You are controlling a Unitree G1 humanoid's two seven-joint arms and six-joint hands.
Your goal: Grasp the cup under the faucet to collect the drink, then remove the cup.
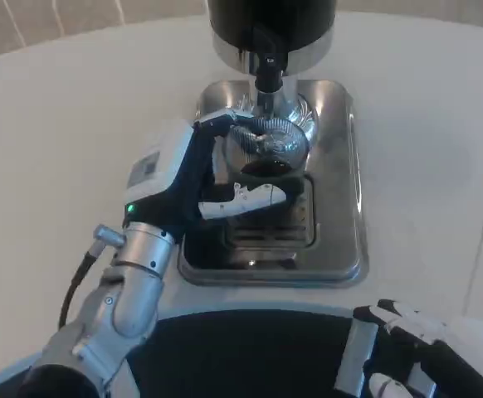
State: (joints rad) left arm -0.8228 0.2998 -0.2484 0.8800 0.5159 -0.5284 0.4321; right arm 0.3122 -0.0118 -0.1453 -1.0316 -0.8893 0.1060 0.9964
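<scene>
A clear glass cup (266, 151) is held above the steel drip tray (341, 174), directly below the black faucet (268, 70) of the dark dispenser (270, 25). Dark liquid shows low in the cup. My left hand (200, 178) reaches in from the left and grips the cup, one finger curled round its far rim and the thumb across its front. My right hand (416, 356) rests low at the bottom right corner, away from the tray; how its fingers lie is unclear.
The tray's slotted grate (270, 228) lies just in front of the cup. White tabletop (67, 141) spreads to the left and right of the tray. My dark torso edge (241, 348) fills the bottom of the view.
</scene>
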